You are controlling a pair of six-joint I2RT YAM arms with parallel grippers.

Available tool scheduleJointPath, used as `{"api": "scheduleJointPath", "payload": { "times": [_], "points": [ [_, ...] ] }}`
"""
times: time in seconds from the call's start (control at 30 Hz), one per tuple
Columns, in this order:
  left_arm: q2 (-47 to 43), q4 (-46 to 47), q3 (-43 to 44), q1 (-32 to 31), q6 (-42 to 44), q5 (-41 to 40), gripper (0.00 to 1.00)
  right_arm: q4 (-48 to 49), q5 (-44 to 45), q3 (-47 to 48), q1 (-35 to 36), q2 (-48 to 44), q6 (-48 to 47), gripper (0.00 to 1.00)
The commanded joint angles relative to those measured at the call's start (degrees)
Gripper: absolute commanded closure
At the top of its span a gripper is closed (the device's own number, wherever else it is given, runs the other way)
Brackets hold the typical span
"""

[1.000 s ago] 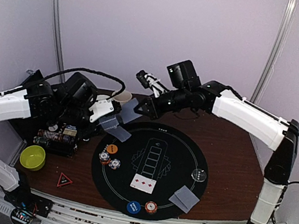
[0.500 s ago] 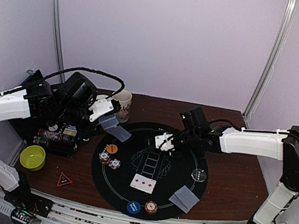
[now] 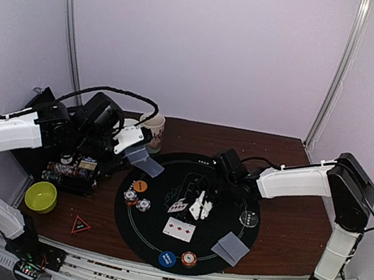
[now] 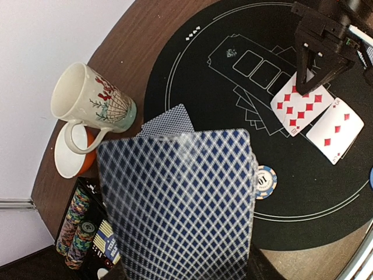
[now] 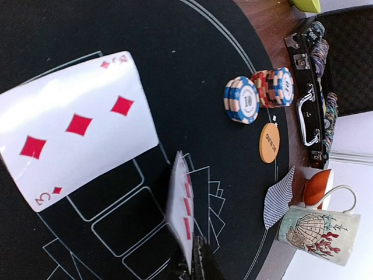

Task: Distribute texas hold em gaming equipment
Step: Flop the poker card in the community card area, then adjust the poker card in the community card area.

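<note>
I have my right tool [image 3: 199, 205] pinched shut on a red-pipped card [image 4: 297, 108] low over the middle of the mat [image 3: 236, 191], just beyond the laid diamond card [image 3: 179, 229], while my left tool [image 3: 135, 147] grips the blue-backed deck [image 4: 180, 204] well off by the mug [image 4: 93, 108].

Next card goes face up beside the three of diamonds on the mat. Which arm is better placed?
Right. The right pincer pinches a diamonds card low over the black mat, next to the three of diamonds. The left pincer sits off the mat by the mug, holding blue-backed cards.
</note>
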Motion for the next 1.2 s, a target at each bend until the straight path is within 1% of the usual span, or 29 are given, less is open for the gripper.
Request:
{"api": "scheduleJointPath", "payload": {
  "times": [0.0, 0.17, 0.2, 0.23, 0.3, 0.33, 0.37, 0.43, 0.47, 0.5, 0.57, 0.63, 0.67, 0.73, 0.77, 0.8, 0.83, 0.9, 0.93, 0.97, 1.03, 1.1, 1.17],
  "points": [
    [0.6, 2.9, 1.7, 0.3, 0.9, -0.8, 0.53, -2.2, 4.5, -4.6, 0.7, -1.2, -6.3, 0.91],
    [0.6, 2.9, 1.8, 0.2, 1.2, -0.8, 0.53, -0.4, 7.9, -9.3, 0.9, -4.0, -6.5, 0.88],
    [0.6, 3.0, 1.8, 0.3, 1.2, -0.8, 0.53, -0.1, 8.3, -10.0, 0.9, -4.5, -6.7, 0.85],
    [0.6, 2.9, 1.8, 0.2, 1.2, -0.7, 0.52, 0.2, 9.1, -10.5, 0.8, -4.9, -7.0, 0.78],
    [0.6, 2.9, 1.9, 0.3, 1.1, -0.7, 0.52, 0.8, 9.3, -11.1, 0.7, -5.5, -7.6, 0.70],
    [0.6, 2.9, 2.0, 0.2, 1.1, -0.6, 0.52, 0.8, 9.2, -10.9, 0.8, -5.6, -7.5, 0.59],
    [0.6, 2.9, 2.0, 0.2, 1.1, -0.6, 0.53, 0.3, 9.3, -10.5, 0.7, -5.6, -7.5, 0.51],
    [0.4, 2.9, 2.1, 0.3, 1.0, -0.7, 0.52, 0.2, 9.9, -10.4, 0.9, -6.4, -6.8, 0.39],
    [0.3, 2.8, 2.1, 0.2, 1.0, -0.7, 0.52, 0.4, 10.4, -10.8, 0.8, -7.3, -6.0, 0.34],
    [0.1, 2.8, 2.0, 0.3, 1.0, -0.7, 0.53, 0.5, 10.9, -11.1, 0.8, -8.4, -5.1, 0.31],
    [-0.4, 2.7, 1.9, 0.2, 1.0, -0.6, 0.52, 0.8, 11.0, -11.8, 0.6, -11.4, 0.3, 0.28],
    [-0.8, 2.4, 1.9, 0.3, 0.9, -0.9, 0.52, 4.0, 9.7, -13.0, -0.3, -15.3, 10.4, 0.28],
    [-1.0, 2.4, 1.9, 0.3, 1.0, -0.9, 0.52, 6.3, 9.0, -13.1, -0.6, -17.2, 18.5, 0.28],
    [-1.2, 2.4, 1.9, 0.2, 1.1, -0.9, 0.53, 10.6, 10.0, -12.0, -1.0, -20.8, 39.0, 0.29],
    [-1.3, 2.4, 1.9, 0.3, 1.0, -0.9, 0.53, 11.5, 11.8, -10.7, -1.1, -21.6, 52.9, 0.29],
    [-1.4, 2.4, 1.9, 0.2, 0.9, -0.9, 0.53, 11.1, 14.0, -9.2, -1.1, -21.8, 62.4, 0.30],
    [-1.4, 2.4, 1.9, 0.3, 0.8, -1.0, 0.53, 9.6, 16.8, -7.2, -1.1, -21.6, 72.2, 0.32],
    [-1.4, 2.4, 1.7, 0.3, 0.6, -0.9, 0.53, 2.6, 21.9, -1.8, -1.2, -19.3, 88.3, 0.38],
    [-1.5, 2.4, 1.6, 0.3, 0.6, -0.8, 0.53, -2.3, 24.1, 1.4, -1.2, -17.5, 94.4, 0.41],
    [-1.5, 2.4, 1.5, 0.2, 0.5, -0.7, 0.53, -6.9, 25.4, 4.5, -1.1, -15.0, 98.7, 0.47],
    [-1.7, 2.4, 1.5, 0.2, 0.2, -0.4, 0.53, -15.7, 26.0, 10.3, -0.9, -9.9, 105.0, 0.57],
    [-1.6, 2.4, 1.6, 0.2, 0.1, -0.3, 0.53, -20.2, 25.0, 13.2, -0.7, -5.4, 109.0, 0.64],
    [-1.8, 2.3, 1.8, 0.2, 0.0, -0.3, 0.53, -21.6, 23.1, 13.9, -0.3, -2.3, 110.9, 0.70]
  ]
}}
